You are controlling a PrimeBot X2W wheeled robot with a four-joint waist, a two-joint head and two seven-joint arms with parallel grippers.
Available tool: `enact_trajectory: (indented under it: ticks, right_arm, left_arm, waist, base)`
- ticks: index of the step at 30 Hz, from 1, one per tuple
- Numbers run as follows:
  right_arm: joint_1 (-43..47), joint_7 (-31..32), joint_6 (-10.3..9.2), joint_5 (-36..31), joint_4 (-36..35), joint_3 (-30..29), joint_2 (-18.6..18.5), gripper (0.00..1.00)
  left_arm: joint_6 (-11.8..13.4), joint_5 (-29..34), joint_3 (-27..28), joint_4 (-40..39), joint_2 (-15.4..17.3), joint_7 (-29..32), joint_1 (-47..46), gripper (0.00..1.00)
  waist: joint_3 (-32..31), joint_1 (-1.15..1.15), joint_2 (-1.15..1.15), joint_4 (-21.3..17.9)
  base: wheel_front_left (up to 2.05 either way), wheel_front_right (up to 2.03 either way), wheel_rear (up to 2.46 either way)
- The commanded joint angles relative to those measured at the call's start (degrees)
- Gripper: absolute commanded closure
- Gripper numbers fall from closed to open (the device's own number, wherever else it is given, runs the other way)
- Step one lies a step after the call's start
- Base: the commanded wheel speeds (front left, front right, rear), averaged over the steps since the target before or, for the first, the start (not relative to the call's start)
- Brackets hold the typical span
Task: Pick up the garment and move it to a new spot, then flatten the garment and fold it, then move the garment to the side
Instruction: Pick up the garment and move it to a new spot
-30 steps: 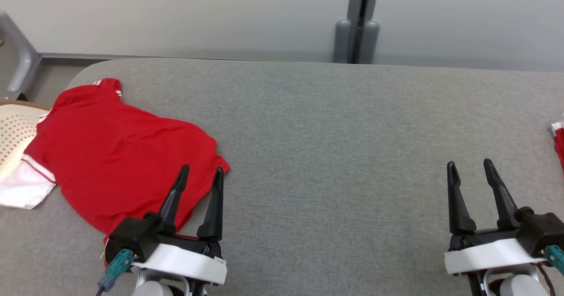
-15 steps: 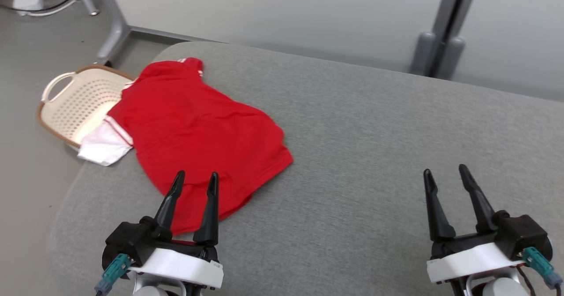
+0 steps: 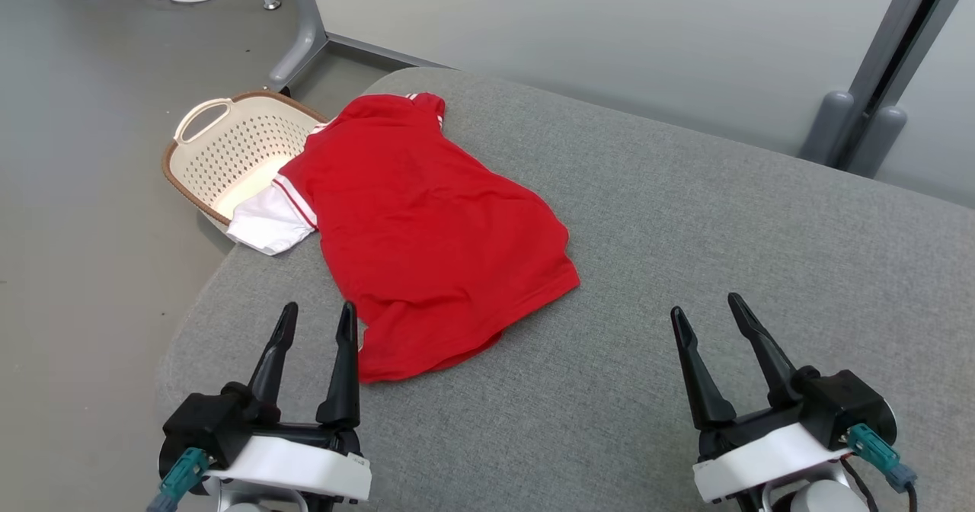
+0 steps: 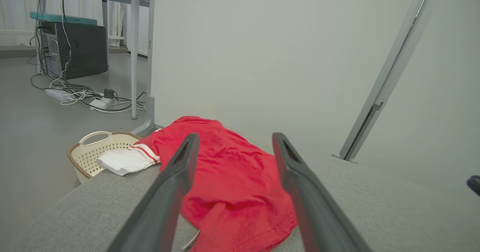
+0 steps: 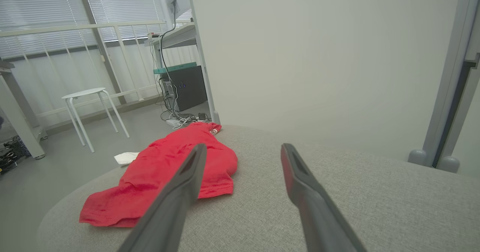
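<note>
Lying rumpled at the left end of the grey padded surface (image 3: 685, 215), red garment (image 3: 426, 230), white sleeve draped over basket (image 3: 228, 146), left gripper (image 3: 316, 314) jaws spread, empty, just beside near hem, right gripper (image 3: 704, 305) likewise spread, empty, well apart from the cloth.

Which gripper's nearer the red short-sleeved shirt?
Left. The left gripper hovers open beside the near hem of the red short-sleeved shirt; the right gripper, also open, is well off to its right over the grey padded surface.
</note>
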Motion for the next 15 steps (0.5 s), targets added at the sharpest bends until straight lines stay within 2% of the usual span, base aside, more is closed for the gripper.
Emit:
enact_trajectory:
  ticks: [1, 7, 15]
  right_arm:
    - [-0.3, -0.3, -0.01, 0.4, 0.2, 0.0, -0.4, 0.00]
    - [-1.3, -0.3, -0.01, 0.9, 1.2, 1.0, -1.0, 0.00]
    - [-0.4, -0.3, -0.01, 1.0, 0.7, -0.8, -1.4, 0.00]
  left_arm:
    - [0.2, -0.4, 0.4, -0.2, 0.2, -0.1, 0.6, 0.00]
    - [1.0, 0.0, 0.9, 0.0, 0.2, -0.1, 0.7, 0.00]
    - [0.4, 0.6, 2.2, 1.7, 0.2, -0.1, -1.1, 0.00]
  waist:
    - [0.1, 0.00, 0.00, 0.0]
    - [0.3, 0.00, 0.00, 0.2]
    - [0.6, 0.00, 0.00, -0.1]
  base:
    - [0.00, 0.00, 0.00]
    - [0.00, 0.00, 0.00]
    - [0.00, 0.00, 0.00]
